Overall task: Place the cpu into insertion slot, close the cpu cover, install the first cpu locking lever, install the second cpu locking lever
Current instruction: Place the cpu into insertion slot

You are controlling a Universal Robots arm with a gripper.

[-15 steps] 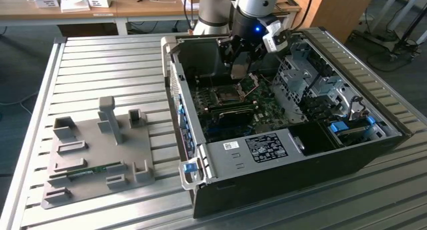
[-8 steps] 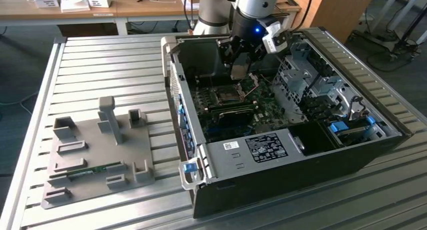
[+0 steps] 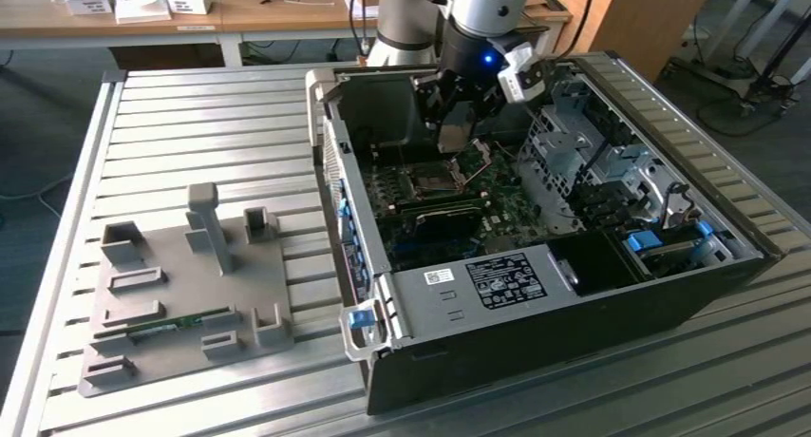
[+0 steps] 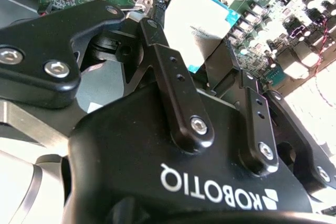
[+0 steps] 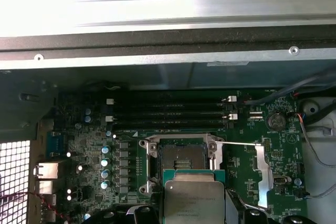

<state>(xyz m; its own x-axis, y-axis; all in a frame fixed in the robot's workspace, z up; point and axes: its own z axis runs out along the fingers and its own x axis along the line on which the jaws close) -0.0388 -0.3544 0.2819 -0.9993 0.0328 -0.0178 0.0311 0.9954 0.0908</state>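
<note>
Gripper (image 4: 189, 45) clamped on cpu (image 5: 194, 200), hanging over motherboard; bare socket (image 5: 181, 158) just ahead of fingertips, cpu cover (image 5: 263, 174) flipped open beside it.

The cpu (image 5: 194, 203) runs off-picture (seemingly behind jaws).

Slatted metal table (image 3: 203, 123), open computer case (image 3: 507, 361), grey fixture tray (image 3: 171, 271)
</note>
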